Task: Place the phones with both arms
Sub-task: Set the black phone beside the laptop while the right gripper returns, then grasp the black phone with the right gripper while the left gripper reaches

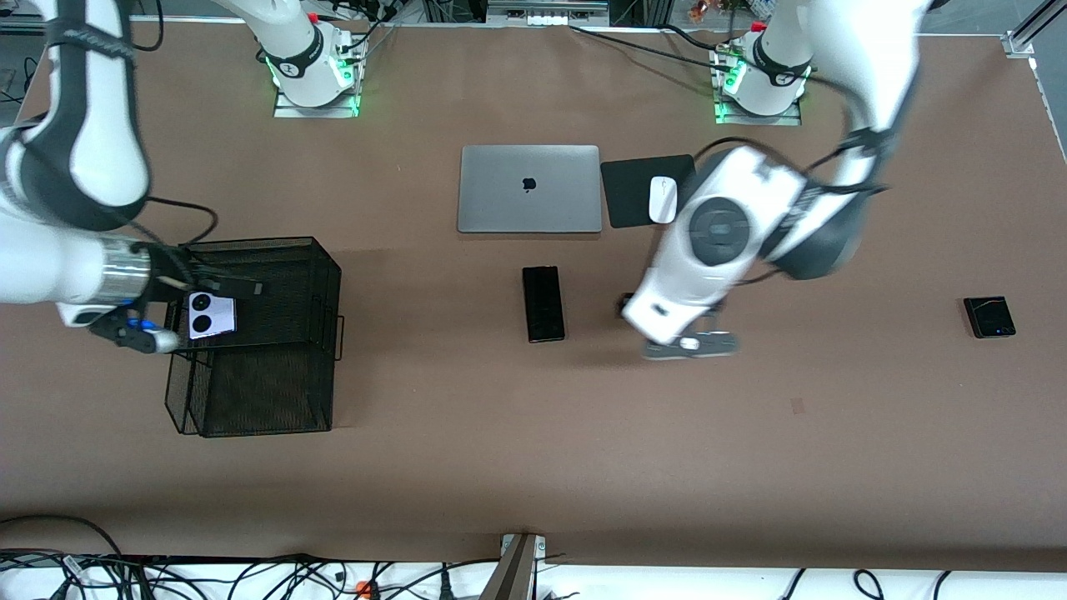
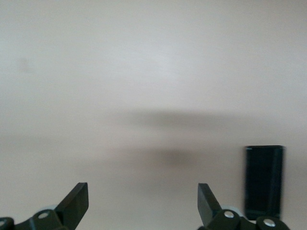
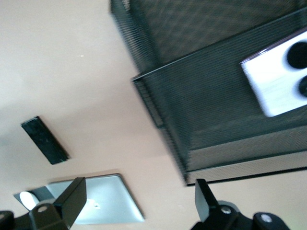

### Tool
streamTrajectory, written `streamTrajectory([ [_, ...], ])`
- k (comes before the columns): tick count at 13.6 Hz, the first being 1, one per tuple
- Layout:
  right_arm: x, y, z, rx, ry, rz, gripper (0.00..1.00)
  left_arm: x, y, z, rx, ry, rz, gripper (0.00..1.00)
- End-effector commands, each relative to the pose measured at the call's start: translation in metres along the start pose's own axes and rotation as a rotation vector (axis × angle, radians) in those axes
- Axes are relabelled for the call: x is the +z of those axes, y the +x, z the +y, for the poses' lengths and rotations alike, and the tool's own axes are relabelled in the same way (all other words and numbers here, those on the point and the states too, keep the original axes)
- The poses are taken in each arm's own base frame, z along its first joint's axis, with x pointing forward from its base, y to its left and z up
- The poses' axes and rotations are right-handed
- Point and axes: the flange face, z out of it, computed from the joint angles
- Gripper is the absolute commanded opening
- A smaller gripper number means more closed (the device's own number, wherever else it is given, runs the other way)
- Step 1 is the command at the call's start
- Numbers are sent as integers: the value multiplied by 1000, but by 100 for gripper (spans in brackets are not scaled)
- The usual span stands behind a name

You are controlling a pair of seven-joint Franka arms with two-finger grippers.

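The lavender-white phone [image 1: 211, 315] [image 3: 280, 79] lies in the black mesh basket [image 1: 321, 275] [image 3: 211, 115] toward the right arm's end of the table. My right gripper [image 1: 237, 287] [image 3: 140, 182] hovers over that basket, open and holding nothing. The long slim black phone [image 1: 543, 302] [image 2: 264, 182] [image 3: 44, 140] lies flat mid-table, nearer the front camera than the laptop. My left gripper [image 1: 688, 343] [image 2: 143, 187] hangs high over bare table beside it, open and empty. The small squarish black phone [image 1: 989, 317] lies toward the left arm's end.
A shut grey laptop [image 1: 529, 187] [image 3: 103, 201] lies near the arms' bases. Beside it a white mouse [image 1: 663, 200] rests on a black pad [image 1: 629, 192]. The basket has a lower mesh tray [image 1: 250, 400] nearer the front camera.
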Motion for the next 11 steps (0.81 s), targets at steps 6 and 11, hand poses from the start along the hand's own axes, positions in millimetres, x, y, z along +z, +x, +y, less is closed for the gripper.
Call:
streamTrajectory([
  [6,106,-96,-208,-94,-17,219,100,-63,49,-196,-70,35,-45,100],
  [11,187,-133,-272,-234,-62,356,100,-73,55,-325,-16,97,-29,100],
])
